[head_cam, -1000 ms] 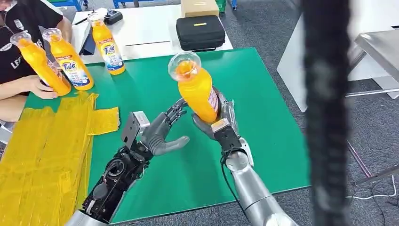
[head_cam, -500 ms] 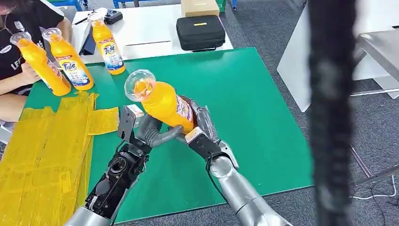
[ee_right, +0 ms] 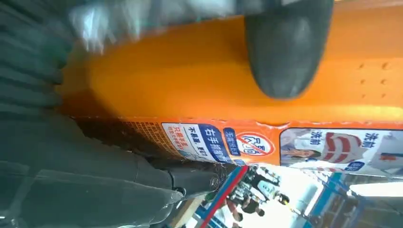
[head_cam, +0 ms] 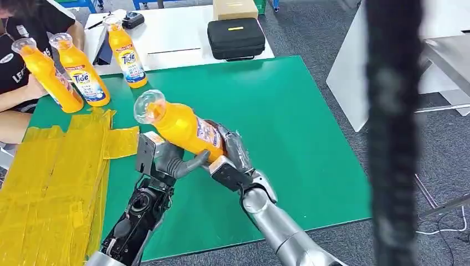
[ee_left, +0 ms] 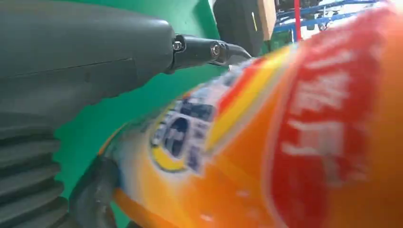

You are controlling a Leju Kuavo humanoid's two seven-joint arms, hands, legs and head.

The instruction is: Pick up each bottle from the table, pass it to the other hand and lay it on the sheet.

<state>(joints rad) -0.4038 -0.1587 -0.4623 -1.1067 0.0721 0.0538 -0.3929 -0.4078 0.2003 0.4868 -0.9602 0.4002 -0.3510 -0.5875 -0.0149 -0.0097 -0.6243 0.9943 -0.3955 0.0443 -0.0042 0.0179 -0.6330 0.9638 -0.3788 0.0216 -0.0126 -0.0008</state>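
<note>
1. Table (head_cam: 299, 122), green, carries the yellow sheet (head_cam: 50, 177) on the robot's left; the handover is taking place above the green, just beside the sheet's edge.
2. Bottle (head_cam: 185, 128), orange with a clear cap, is held in the air, tilted with its cap toward the sheet. Three more bottles (head_cam: 83, 75) stand upright at the far left corner, where a person (head_cam: 16, 66) sits.
3. Right hand (head_cam: 233, 160) is clamped round the bottle's lower half, fingers wrapped on the label side.
4. Left hand (head_cam: 166, 158) sits under the bottle with its thumb against the body. Its fingers have not closed yet.
5. To do this step well, I judge the left hand should wrap the body fully, near the middle and clear of the right hand's fingers, before the right lets go. The plastic looks smooth, so a loose grip could let it slide or roll.
6. Then it should be lowered flat on the sheet, away from the standing bottles.
7. Hard to read: the left wrist view is blurred, showing label (ee_left: 304, 142) and thumb (ee_left: 85, 47). A dark blurred bar (head_cam: 391, 133) hides part of the right side of the head view.
</note>
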